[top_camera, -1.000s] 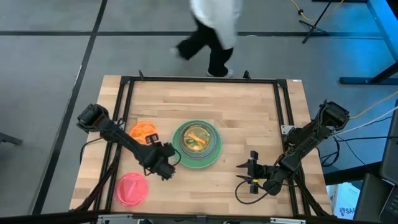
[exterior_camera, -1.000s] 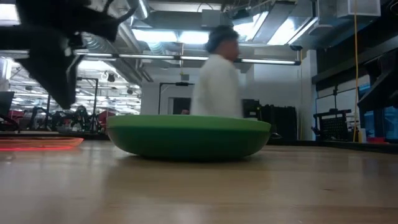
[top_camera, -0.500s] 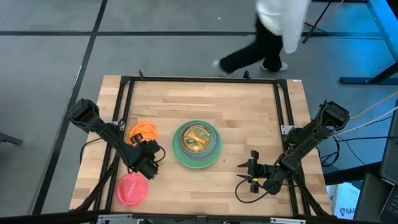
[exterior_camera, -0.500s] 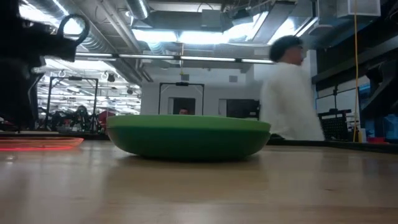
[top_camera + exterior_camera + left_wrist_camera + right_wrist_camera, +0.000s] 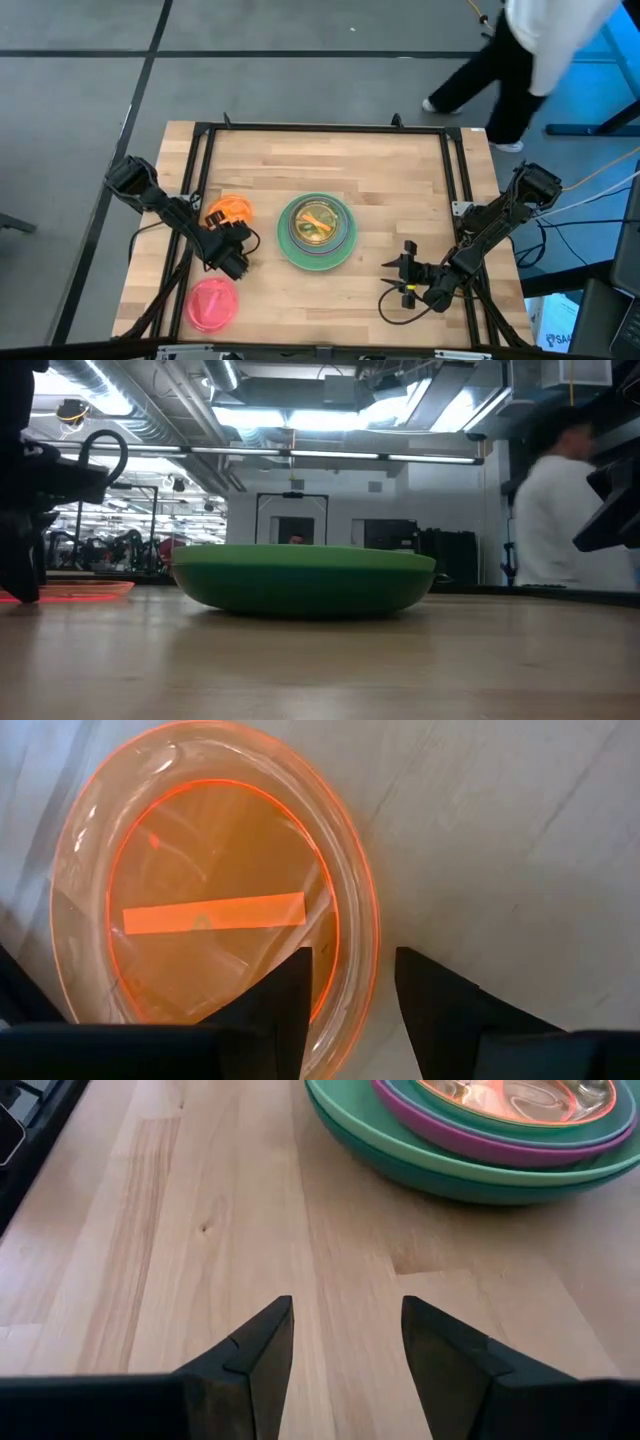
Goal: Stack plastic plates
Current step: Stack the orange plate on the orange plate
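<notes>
Left gripper [image 5: 232,259], jaws spread, hovers over the loose orange plate [image 5: 215,910]; I'd guess grabbing its rim comes next. Right gripper [image 5: 401,276] waits, jaws released.

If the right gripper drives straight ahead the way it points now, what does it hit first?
Most likely the table top: the right gripper, fingers open, points at bare table short of the stack's green bottom plate. Nothing else shows between them.

Open jaws straddle the orange plate's [image 5: 215,910] rim (translucent) on wood.
</notes>
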